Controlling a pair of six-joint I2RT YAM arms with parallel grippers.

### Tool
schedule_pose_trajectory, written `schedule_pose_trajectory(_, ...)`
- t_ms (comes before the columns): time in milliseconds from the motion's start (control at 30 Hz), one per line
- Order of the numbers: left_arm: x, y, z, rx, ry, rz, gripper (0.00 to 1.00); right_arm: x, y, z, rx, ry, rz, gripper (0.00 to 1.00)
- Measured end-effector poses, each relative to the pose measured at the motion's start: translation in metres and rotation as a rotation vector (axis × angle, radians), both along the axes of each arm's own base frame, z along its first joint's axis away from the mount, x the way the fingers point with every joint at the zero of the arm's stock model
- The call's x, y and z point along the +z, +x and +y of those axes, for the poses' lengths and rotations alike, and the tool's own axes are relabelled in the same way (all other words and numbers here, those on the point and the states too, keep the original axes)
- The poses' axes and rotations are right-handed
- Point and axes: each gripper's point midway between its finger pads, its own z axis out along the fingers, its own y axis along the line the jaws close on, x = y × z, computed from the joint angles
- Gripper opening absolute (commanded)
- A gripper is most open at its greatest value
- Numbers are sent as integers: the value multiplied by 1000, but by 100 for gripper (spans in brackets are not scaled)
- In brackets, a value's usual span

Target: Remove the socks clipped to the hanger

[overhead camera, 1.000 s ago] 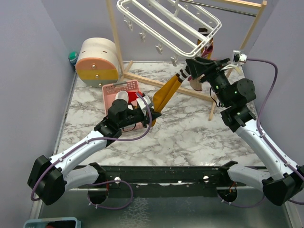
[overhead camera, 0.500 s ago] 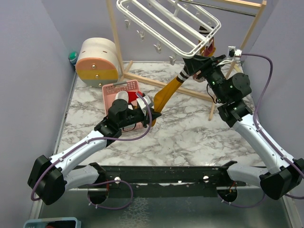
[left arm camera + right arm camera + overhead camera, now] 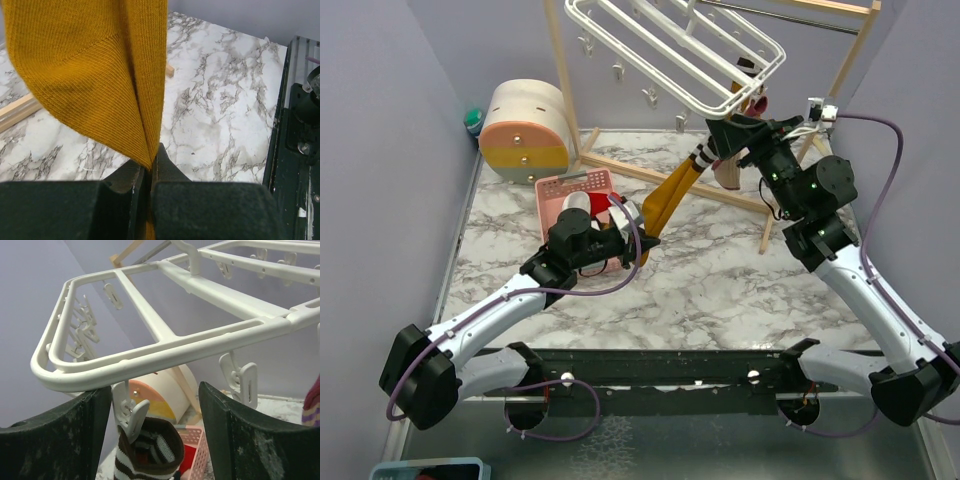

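Movement was only at the far side: the right gripper (image 3: 720, 132) had risen a little and leaned closer under the corner of the hanger (image 3: 200, 345), while the left arm stayed where it was.

Nearest to the robot, the left gripper (image 3: 149, 170) was closed tightly on the toe end of the mustard yellow sock (image 3: 670, 195), well above the marble desk (image 3: 720, 290) and just beside the pink basket (image 3: 570, 182). From there the sock ran upward and away in a straight, stretched line toward the hanger, so it was under pull and not lying slack.

Further away, the right wrist view showed the fingers (image 3: 55, 440) of the right gripper standing wide, one on each side of a white clip (image 3: 131, 416), and not touching it as far as I could see. This clip hung from the near rail of the hanger and was biting the brown and white striped cuff (image 3: 150, 452) of the sock. The sock was therefore still clipped. Behind it, at the right edge of that view, a dark red sock (image 3: 312, 400) hung from another part of the hanger.

In my judgement, the change meant that the right gripper was now in place to squeeze the clip open. If it did so, the pull from the left gripper should draw the cuff out. The risk was that the fingers press the rail and not the clip, which would only tip the hanger.
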Motion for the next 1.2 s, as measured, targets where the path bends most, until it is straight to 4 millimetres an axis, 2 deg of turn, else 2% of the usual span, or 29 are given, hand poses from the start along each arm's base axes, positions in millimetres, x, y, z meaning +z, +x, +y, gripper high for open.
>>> schedule_pose_trajectory(167,-2,1,0,0,3,4,0,6,-8,-5,-5,12,1,76)
schedule_pose_trajectory(500,-3,1,-1,0,5,7,0,12,-1,-1,-60,5,115,74)
schedule_pose_trajectory(867,-10,3,-2,0,17,21,0,1,-3,7,-66,-18,171,74)
schedule_pose_trajectory(1067,-11,3,-2,0,20,25,0,-4,-21,0,-54,-9,164,74)
schedule_pose_trajectory(1200,-12,3,-3,0,21,26,0,0,-33,-6,-51,3,147,73)
